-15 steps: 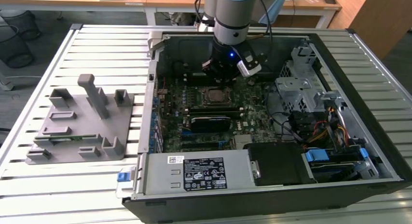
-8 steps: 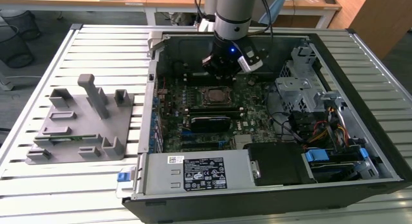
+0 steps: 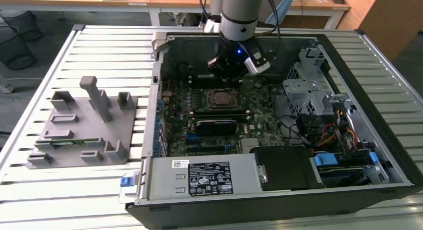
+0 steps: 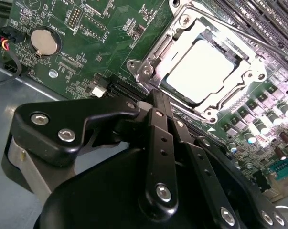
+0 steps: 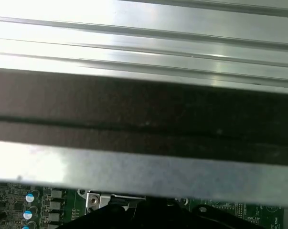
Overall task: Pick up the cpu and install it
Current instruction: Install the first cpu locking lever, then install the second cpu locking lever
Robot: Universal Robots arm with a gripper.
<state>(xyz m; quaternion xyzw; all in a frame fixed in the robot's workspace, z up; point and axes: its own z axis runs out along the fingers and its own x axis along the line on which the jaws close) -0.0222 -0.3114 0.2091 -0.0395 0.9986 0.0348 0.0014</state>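
Beyond the claw (image 4: 155,102), socketed cpu (image 4: 201,71)

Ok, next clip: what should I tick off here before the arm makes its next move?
1. cpu lying inside the socket frame: ok.
2. cpu seated flat: cannot tell.
3. Socket frame latched down: cannot tell.
4. pincer apart from the cpu, beside the socket: ok.
5. Computer case open above the motherboard: ok.
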